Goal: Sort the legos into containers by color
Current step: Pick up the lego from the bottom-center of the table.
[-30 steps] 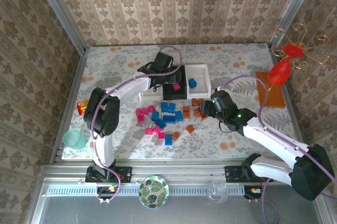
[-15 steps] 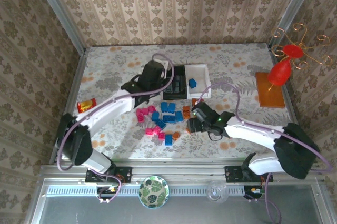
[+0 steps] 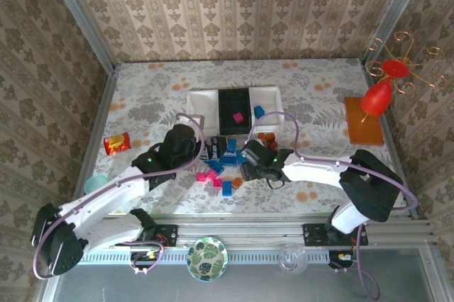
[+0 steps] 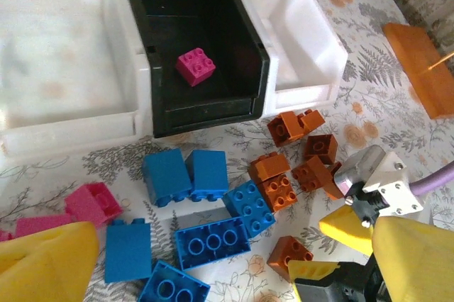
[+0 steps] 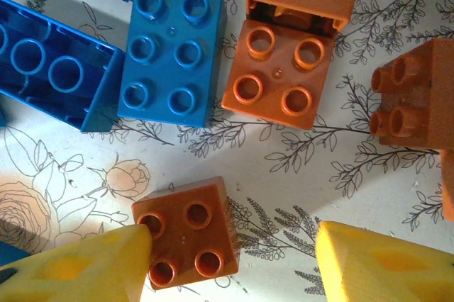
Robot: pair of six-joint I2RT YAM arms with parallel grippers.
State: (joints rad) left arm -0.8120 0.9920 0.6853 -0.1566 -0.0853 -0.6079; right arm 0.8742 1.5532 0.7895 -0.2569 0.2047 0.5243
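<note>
Both arms are down over the pile. The right gripper (image 5: 234, 263) hangs spread wide around a brown brick (image 5: 188, 240), with one yellow finger (image 5: 78, 266) right at the brick's corner and the other well off to the far side, so nothing is gripped. It's crowded there: a blue six-stud brick (image 5: 170, 54) and an orange-brown four-stud brick (image 5: 279, 79) lie side by side just ahead, and a long blue brick (image 5: 46, 61) sits hard against the six-stud one. The left gripper (image 4: 230, 259) is spread too, and empty. It is poised above the blue bricks (image 4: 188, 174), with pink bricks (image 4: 92, 203) near one finger and the right gripper's body close by the other. Beyond the pile, three trays sit touching in a row. The left white tray (image 4: 71, 132) comes first, then the black tray (image 4: 261, 68), which holds one magenta brick (image 4: 196, 66). Last is the right white tray (image 4: 312, 86), which holds a single blue brick (image 3: 259, 111). Out of the way are a snack packet (image 3: 115, 144) and teal cup (image 3: 92, 185) on the left, and an orange mat (image 3: 364, 121) and red ornament (image 3: 376, 98) on the right.
</note>
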